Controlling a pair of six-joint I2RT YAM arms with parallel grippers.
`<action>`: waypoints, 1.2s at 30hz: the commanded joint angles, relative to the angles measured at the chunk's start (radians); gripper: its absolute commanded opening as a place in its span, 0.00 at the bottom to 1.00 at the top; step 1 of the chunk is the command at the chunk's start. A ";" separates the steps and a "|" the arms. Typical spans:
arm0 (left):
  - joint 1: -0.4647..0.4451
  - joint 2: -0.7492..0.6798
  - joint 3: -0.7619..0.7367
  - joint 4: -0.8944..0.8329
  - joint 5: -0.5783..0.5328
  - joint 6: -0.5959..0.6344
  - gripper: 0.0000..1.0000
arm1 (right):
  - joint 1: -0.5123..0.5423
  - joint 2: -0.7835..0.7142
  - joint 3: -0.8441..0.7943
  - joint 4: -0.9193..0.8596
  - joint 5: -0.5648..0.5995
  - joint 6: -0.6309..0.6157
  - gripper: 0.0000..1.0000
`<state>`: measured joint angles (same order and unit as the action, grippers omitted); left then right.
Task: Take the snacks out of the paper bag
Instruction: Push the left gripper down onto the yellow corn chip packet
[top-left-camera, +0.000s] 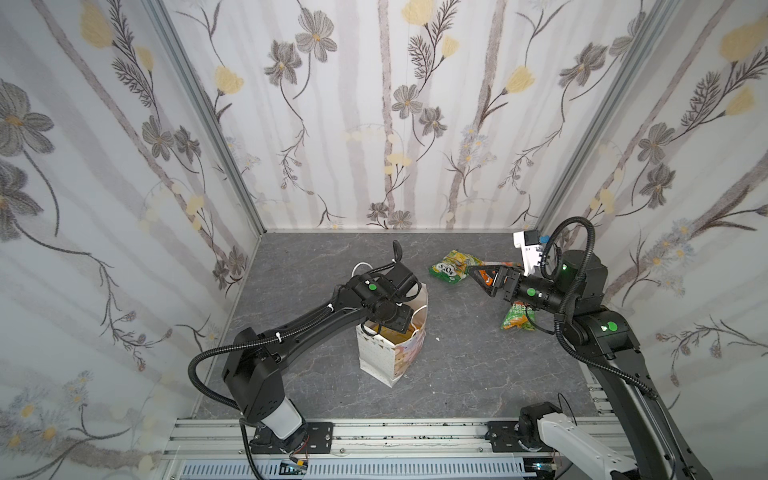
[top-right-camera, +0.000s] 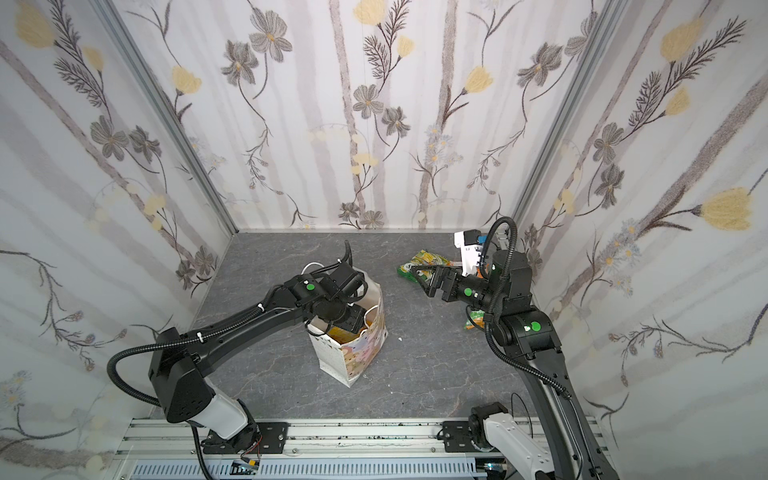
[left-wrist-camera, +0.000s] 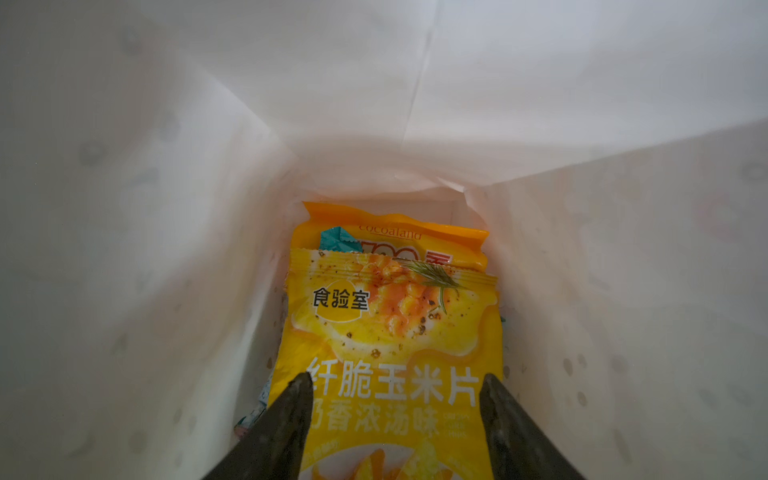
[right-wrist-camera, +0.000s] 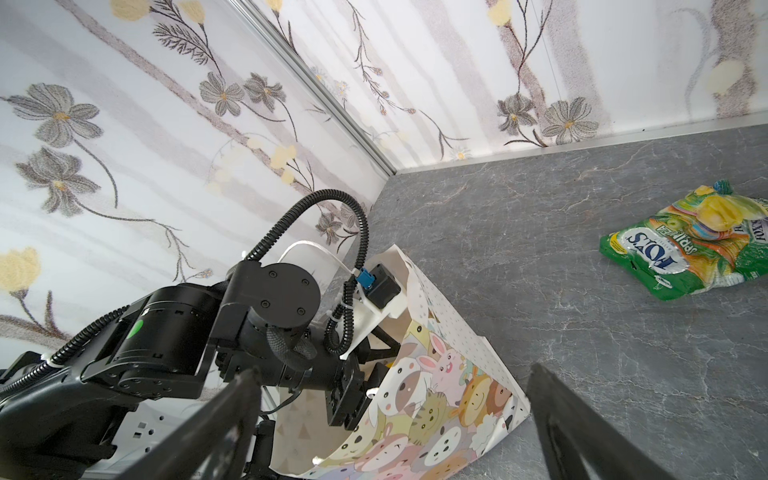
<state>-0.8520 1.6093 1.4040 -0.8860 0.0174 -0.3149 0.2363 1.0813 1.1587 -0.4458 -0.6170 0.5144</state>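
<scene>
Mid-pick inside the paper bag (top-left-camera: 374, 357).
Down in the bag: left gripper (left-wrist-camera: 397, 382) parted astride the yellow packet (left-wrist-camera: 395, 316), not yet clamped; likely needs closing, then lifting clear of the rim. Right of the bag: green packet (right-wrist-camera: 681, 253) already out, right gripper (right-wrist-camera: 392, 370) spread wide, empty.

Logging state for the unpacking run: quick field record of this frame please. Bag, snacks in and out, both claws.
bag: paper bag standing on the table, top open
in bag: yellow packet lying over an orange packet, teal wrapper peeking out between them
out of bag: green packet and green-orange packet on the table, right side
left claw: inside the bag, open, tips over the yellow packet; contact unclear
right claw: open, empty, off the table
</scene>
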 joint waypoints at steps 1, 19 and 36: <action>0.000 0.012 -0.002 0.017 -0.017 -0.001 0.66 | 0.003 0.005 0.003 0.019 -0.002 -0.013 0.99; 0.014 0.099 -0.085 0.112 -0.042 -0.012 0.77 | 0.194 0.118 0.091 -0.180 0.051 -0.168 0.99; 0.008 0.066 -0.186 0.167 0.027 0.001 0.78 | 0.229 0.129 0.123 -0.207 0.112 -0.165 0.99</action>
<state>-0.8417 1.6814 1.2266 -0.6724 -0.0082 -0.3214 0.4637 1.2098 1.2724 -0.6624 -0.5175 0.3576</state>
